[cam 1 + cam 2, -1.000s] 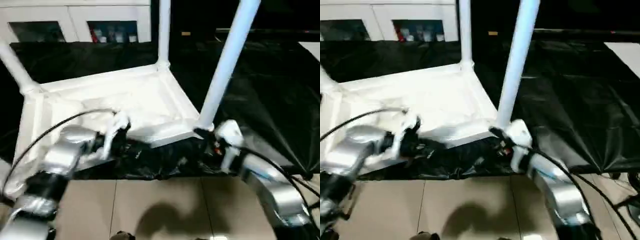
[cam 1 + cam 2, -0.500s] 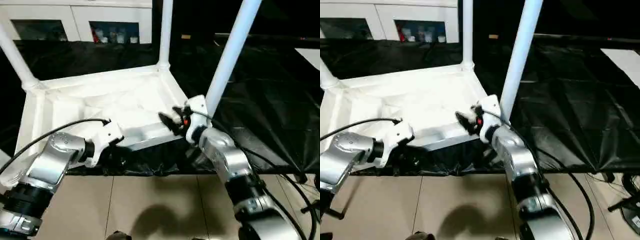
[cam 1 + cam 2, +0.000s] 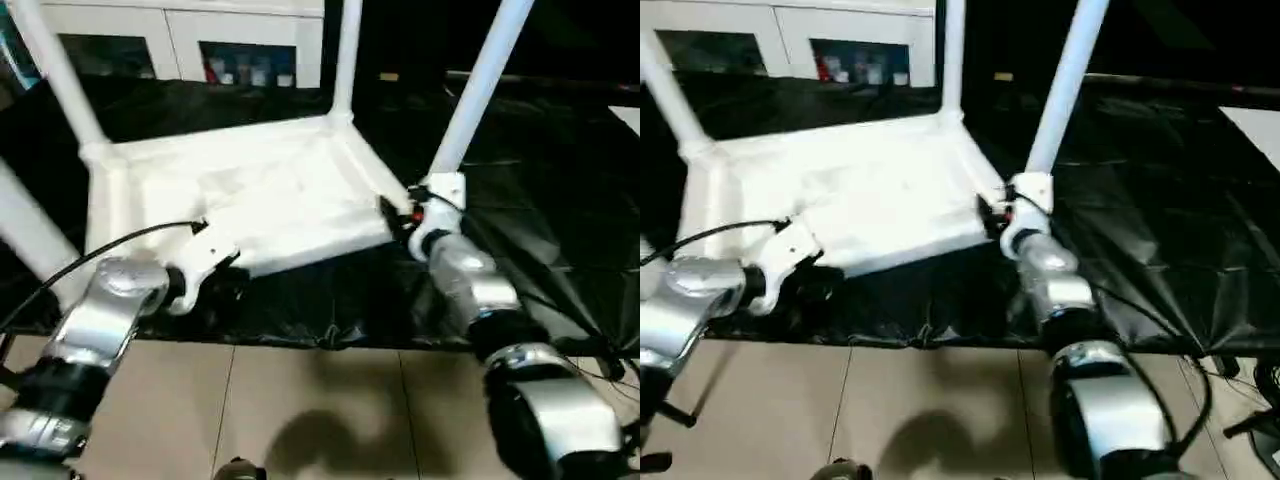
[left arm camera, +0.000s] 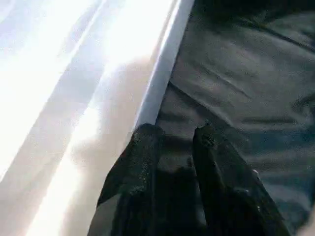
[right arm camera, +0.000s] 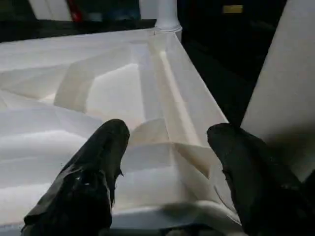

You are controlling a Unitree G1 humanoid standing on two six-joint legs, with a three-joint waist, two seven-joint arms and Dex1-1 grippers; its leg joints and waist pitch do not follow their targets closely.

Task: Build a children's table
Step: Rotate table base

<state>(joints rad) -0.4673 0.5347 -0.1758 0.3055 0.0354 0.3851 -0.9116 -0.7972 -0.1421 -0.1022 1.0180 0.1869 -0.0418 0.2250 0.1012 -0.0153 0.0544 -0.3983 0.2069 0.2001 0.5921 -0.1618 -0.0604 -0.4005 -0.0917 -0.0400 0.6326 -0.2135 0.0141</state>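
The table top (image 3: 240, 190) lies upside down on a black sheet (image 3: 540, 180), ribbed side up, which is how it must sit for legs to go into its corner sockets from above. Four legs already stand up from it: the near-left leg (image 3: 35, 245), the far-left leg (image 3: 55, 70), the far-right leg (image 3: 347, 60) and the near-right leg (image 3: 482, 85). At the left, the left gripper (image 4: 174, 137) points along the top's near edge, over the sheet just beside the rim; its fingers (image 4: 142, 162) stand narrowly apart with nothing between them, so it holds nothing and is moving along beside the rim, perhaps ready to steady it. At the right, the right gripper (image 5: 167, 142) faces the near-right corner with its fingers (image 5: 106, 147) partly apart and empty, the leg just beside one finger; that gap suits closing round the corner or the leg's flared foot to press it home. A white cabinet (image 3: 180, 45) stands behind.
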